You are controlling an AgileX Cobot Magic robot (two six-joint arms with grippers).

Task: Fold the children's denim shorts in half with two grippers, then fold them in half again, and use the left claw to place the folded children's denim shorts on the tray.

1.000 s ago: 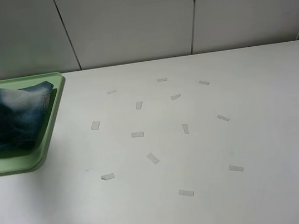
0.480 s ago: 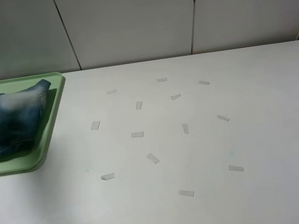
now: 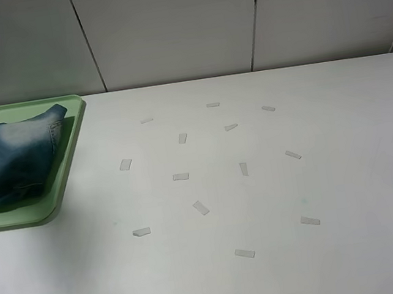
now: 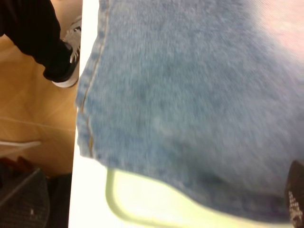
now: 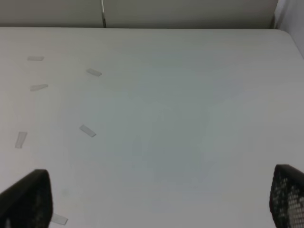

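Right tool [image 5: 156, 199] jaws spread wide over bare white tabletop [image 3: 264, 203] with tape strips [image 3: 201, 207], holding nothing, folded denim shorts [image 3: 3, 162] lying on green tray [image 3: 71, 147] at far left, long axis across the tray, left tool [image 4: 295, 197] spread open above the denim, released.

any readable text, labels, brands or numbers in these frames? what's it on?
None readable.
Folded blue denim shorts: no print or patch text shows.
Light-green plastic tray: unmarked.
Small whitish tape strips on the white table: blank.
Grey-white sneaker in the left wrist view: too blurred to tell.
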